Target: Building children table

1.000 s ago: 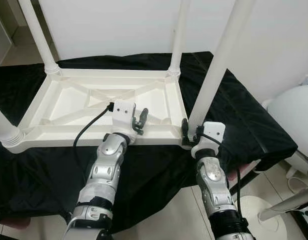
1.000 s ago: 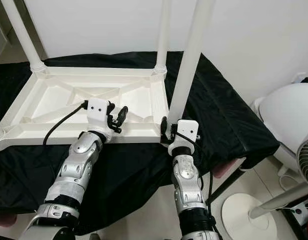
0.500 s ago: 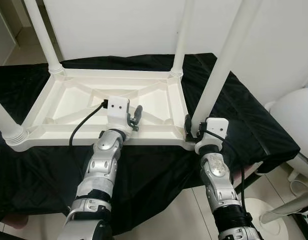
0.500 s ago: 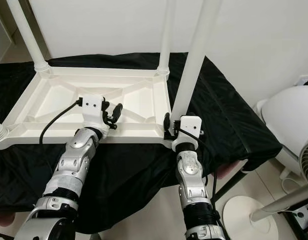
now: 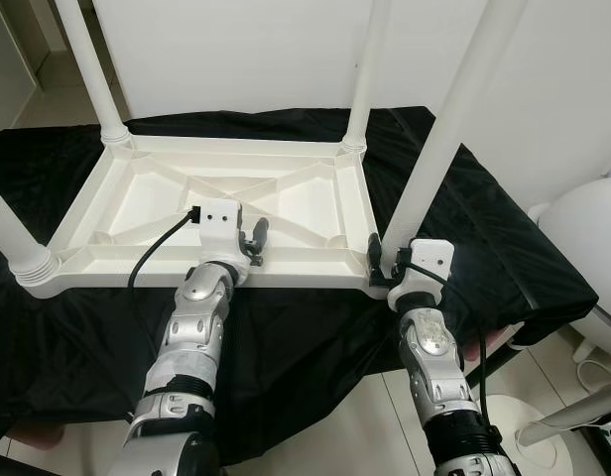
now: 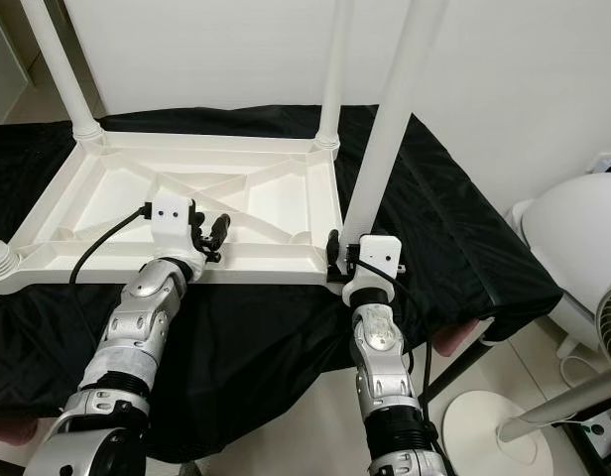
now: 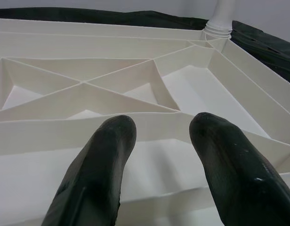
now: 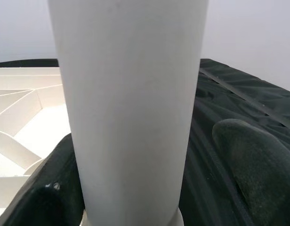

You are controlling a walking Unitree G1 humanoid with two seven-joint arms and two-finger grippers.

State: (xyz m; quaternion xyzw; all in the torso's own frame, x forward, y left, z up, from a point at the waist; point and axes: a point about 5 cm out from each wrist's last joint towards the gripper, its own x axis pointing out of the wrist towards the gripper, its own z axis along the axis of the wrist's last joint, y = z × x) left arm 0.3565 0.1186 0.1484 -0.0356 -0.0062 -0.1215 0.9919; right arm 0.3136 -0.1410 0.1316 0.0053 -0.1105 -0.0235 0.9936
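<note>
Left eye view showed the white tabletop (image 5: pixel 236 193) upside down on the black-draped desk (image 5: pixel 504 248), all four legs standing in its corners. Judged nearly finished; probably only seating the near right leg (image 5: pixel 444 149) remained. Right gripper (image 5: pixel 385 266) at the tabletop's near right corner, fingers spread to either side of that leg's base, not visibly clamped on it. Left gripper (image 5: pixel 250 241) over the near edge, fingers (image 7: pixel 105 160) parted, holding nothing. No containers present.
</note>
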